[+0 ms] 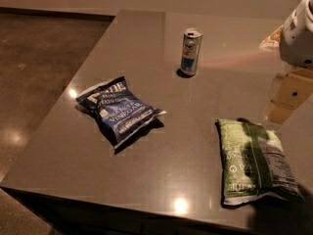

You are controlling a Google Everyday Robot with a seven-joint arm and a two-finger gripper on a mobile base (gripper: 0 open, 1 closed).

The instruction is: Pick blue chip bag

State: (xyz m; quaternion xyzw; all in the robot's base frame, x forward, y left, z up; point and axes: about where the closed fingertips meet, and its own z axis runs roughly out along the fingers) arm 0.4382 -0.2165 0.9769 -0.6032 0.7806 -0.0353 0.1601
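Count: two chip bags, one drink can, one tool.

- Blue chip bag (119, 110): one. It lies flat on the grey tabletop (176, 146), left of centre and near the left edge, set on a diagonal. Dark navy, crinkled, with glare on the creases. White lettering runs along it, and "VINEGAR" is legible. White trim shows at the upper-left end and at the lower-right corner. Nothing touches it.
- Green chip bag (254, 163): one. It lies flat near the front right, well apart from the blue one, with its printed back panel facing up.
- Drink can (190, 51): one. Slim, silver and blue, standing upright towards the far side, behind and between the two bags.
- Tool (286, 102): one. Tan, hanging under a white arm housing at the right edge, above the green bag's far end and well clear of the blue bag. Whether it is open or closed cannot be told.
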